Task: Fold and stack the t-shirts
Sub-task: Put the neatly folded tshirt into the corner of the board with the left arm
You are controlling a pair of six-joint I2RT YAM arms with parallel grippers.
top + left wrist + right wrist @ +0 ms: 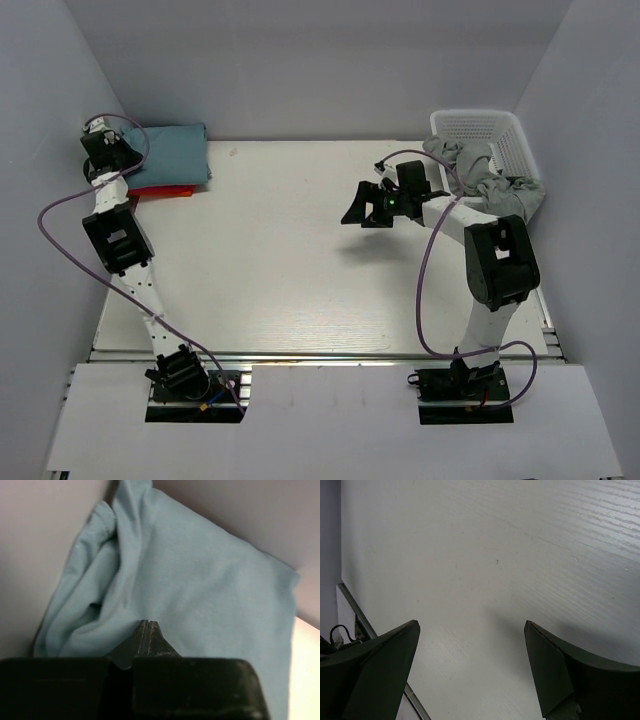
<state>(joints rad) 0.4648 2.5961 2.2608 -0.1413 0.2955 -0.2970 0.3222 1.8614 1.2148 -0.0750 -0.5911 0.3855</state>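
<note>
A folded teal-blue t-shirt [172,152] lies on top of an orange one [162,190] at the table's far left corner. My left gripper [108,143] is at the left edge of this stack. In the left wrist view its jaws [145,624] are shut tip to tip just over the teal cloth [200,580], with nothing seen between them. A grey t-shirt [482,176] hangs crumpled over the rim of the white basket [495,128]. My right gripper [366,208] is open and empty above the bare table, left of the basket; it also shows in the right wrist view [472,625].
The white table [300,250] runs between the two arms. Grey walls close in on the left, back and right. The table's front edge with a metal rail [360,625] shows in the right wrist view.
</note>
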